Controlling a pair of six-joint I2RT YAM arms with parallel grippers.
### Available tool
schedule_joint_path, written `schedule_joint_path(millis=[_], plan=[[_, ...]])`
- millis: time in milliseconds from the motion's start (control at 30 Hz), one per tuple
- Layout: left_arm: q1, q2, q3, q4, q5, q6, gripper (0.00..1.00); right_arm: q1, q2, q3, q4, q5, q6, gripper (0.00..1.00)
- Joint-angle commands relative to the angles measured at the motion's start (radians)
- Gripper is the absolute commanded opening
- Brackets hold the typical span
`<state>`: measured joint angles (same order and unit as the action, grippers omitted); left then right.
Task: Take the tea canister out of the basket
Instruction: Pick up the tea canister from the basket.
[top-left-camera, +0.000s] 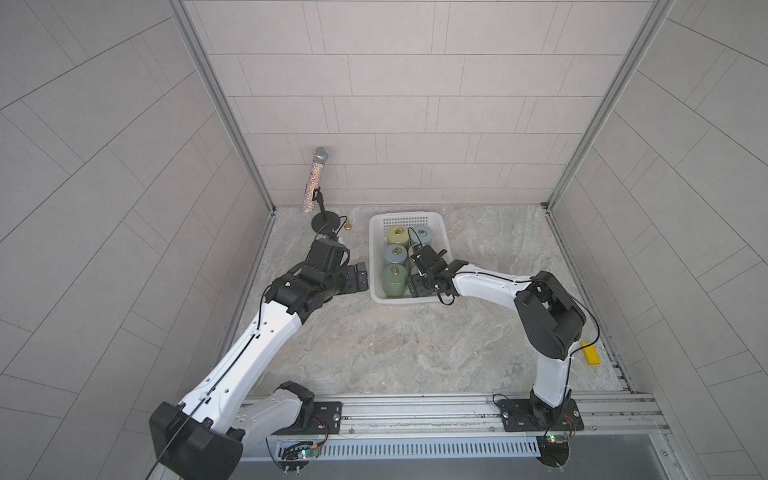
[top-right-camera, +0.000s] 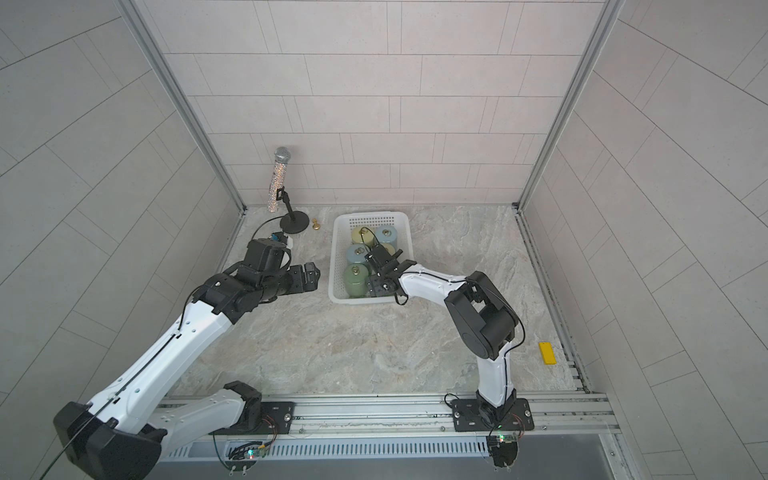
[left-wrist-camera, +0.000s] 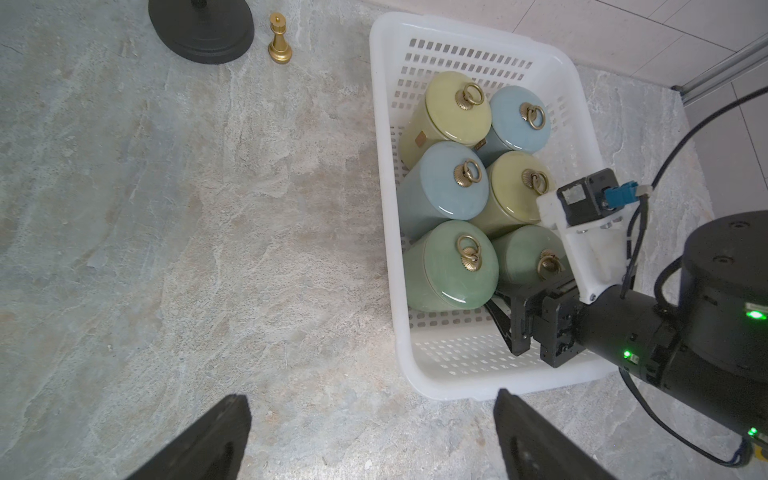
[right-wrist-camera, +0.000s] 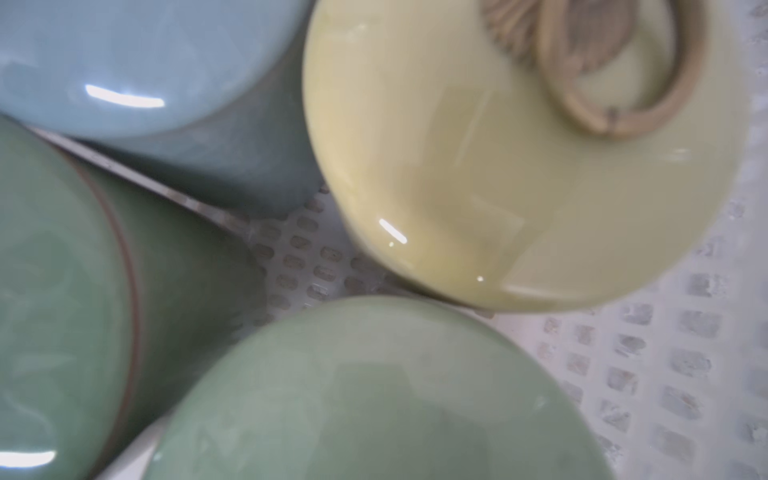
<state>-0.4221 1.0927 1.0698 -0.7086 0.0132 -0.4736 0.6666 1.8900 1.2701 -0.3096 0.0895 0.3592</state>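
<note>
The white basket (top-left-camera: 376, 266) (top-right-camera: 332, 266) (left-wrist-camera: 386, 208) holds several lidded tea canisters in yellow, blue and green, each with a brass ring. My right gripper (top-left-camera: 419, 284) (top-right-camera: 376, 286) (left-wrist-camera: 536, 307) reaches down into the basket's near right corner, over a green canister (left-wrist-camera: 523, 249) (right-wrist-camera: 374, 395). One of its fingers (left-wrist-camera: 505, 324) stands against that canister's near side; the other is hidden, so its grip is unclear. My left gripper (top-left-camera: 363, 280) (top-right-camera: 316, 276) (left-wrist-camera: 371, 397) hangs open and empty just left of the basket.
A glittery microphone (top-left-camera: 316, 178) on a black stand (left-wrist-camera: 201, 29) rises at the back left, with a small gold chess piece (top-left-camera: 347, 225) (left-wrist-camera: 279, 39) beside it. A yellow block (top-left-camera: 590, 353) lies near the right wall. Tiled walls close in three sides.
</note>
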Motion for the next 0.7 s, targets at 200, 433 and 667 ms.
schedule_joint_path(millis=[200, 433, 667], plan=[[-0.004, -0.010, 0.013, -0.006, -0.004, 0.007, 1.00, -0.004, -0.141, 0.015, -0.067, 0.072, -0.008, 0.79], [-0.004, -0.011, 0.009, 0.002, 0.006, 0.007, 1.00, -0.004, -0.225, 0.051, -0.156, 0.094, 0.000, 0.79], [-0.004, -0.011, 0.008, 0.019, 0.023, 0.007, 1.00, 0.009, -0.336, 0.065, -0.264, 0.095, 0.026, 0.79]])
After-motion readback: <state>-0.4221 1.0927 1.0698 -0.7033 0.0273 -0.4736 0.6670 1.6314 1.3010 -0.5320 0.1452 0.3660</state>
